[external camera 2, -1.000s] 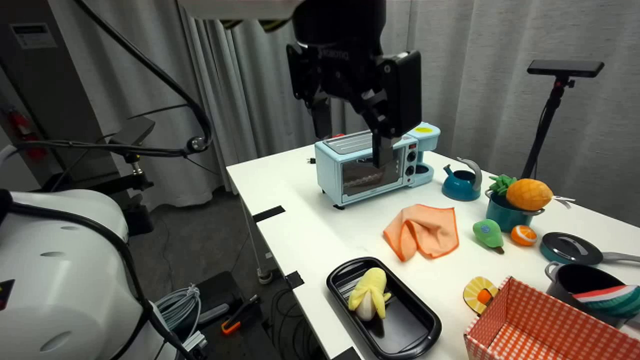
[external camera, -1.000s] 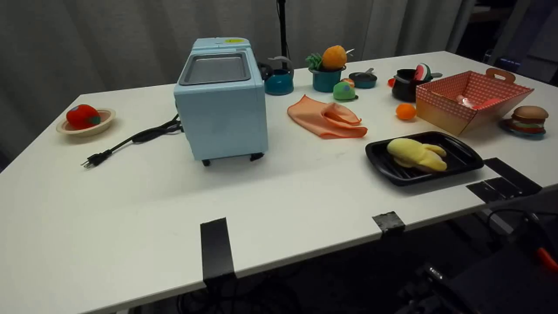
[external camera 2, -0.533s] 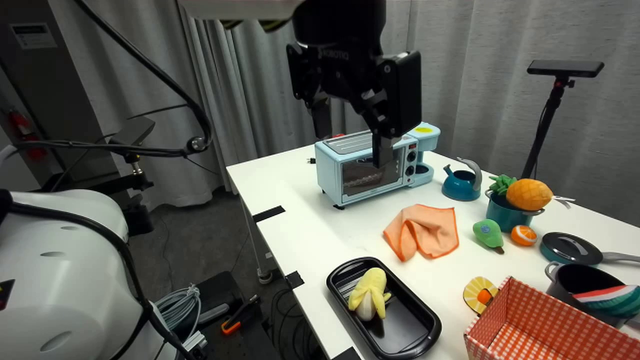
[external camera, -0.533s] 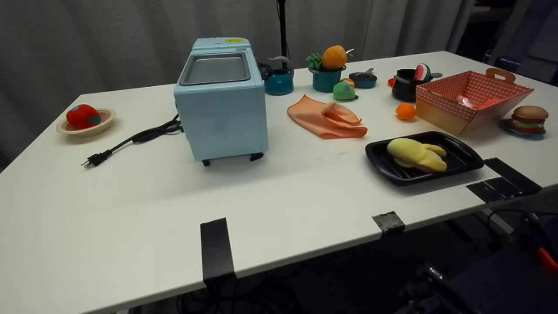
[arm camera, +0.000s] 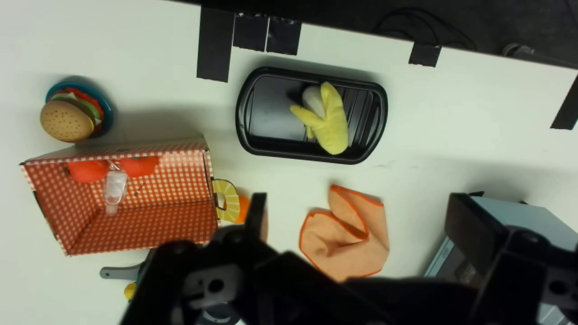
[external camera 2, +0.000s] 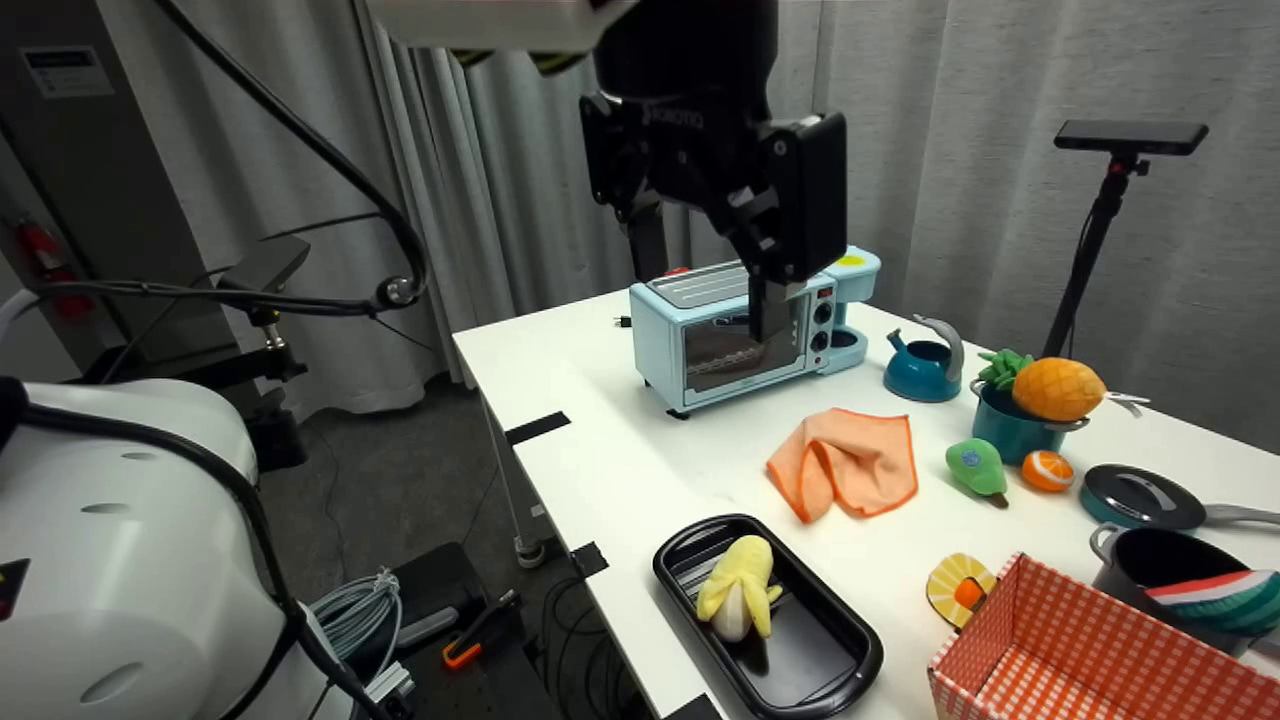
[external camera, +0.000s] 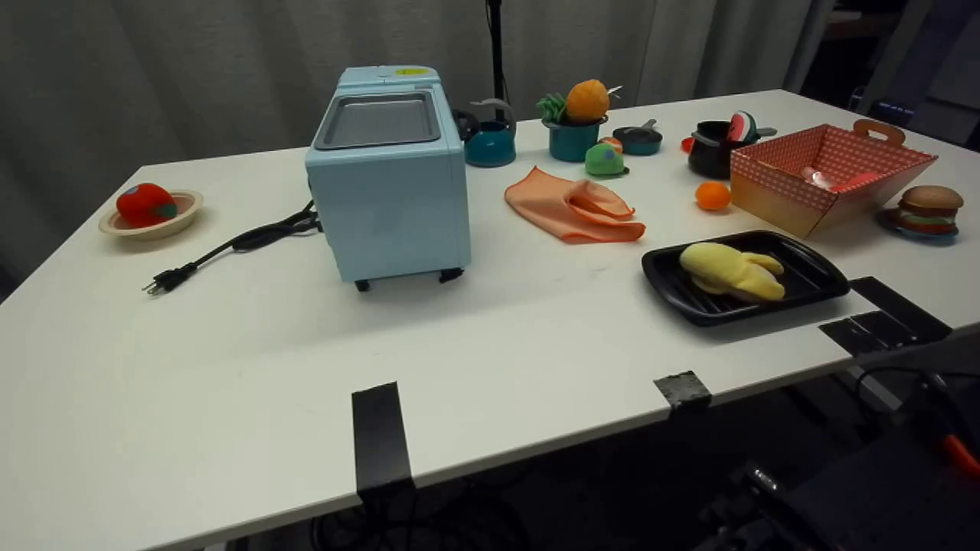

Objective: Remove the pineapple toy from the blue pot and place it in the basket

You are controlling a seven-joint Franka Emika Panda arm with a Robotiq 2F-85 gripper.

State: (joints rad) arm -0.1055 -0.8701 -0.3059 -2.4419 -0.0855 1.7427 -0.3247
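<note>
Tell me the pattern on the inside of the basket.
Red and white checks line the basket, clearest in the wrist view.

Red-and-white checks line the basket [arm camera: 158, 225] (one outer wall [external camera: 772, 197] shows tan). Near the basket, a black tray [arm camera: 271, 108] sets off a yellow banana [arm camera: 334, 131]; well apart from it, the pineapple toy [external camera 2: 1058, 389] is orange, green-leaved, and the blue pot [external camera 2: 1002, 428] dark teal with grey handles.

And there's ROBOTIQ, blurry but legible, on the end effector [external camera 2: 706, 285]; well apart from it, a sign [external camera 2: 68, 72] shows print too small to read.
</note>
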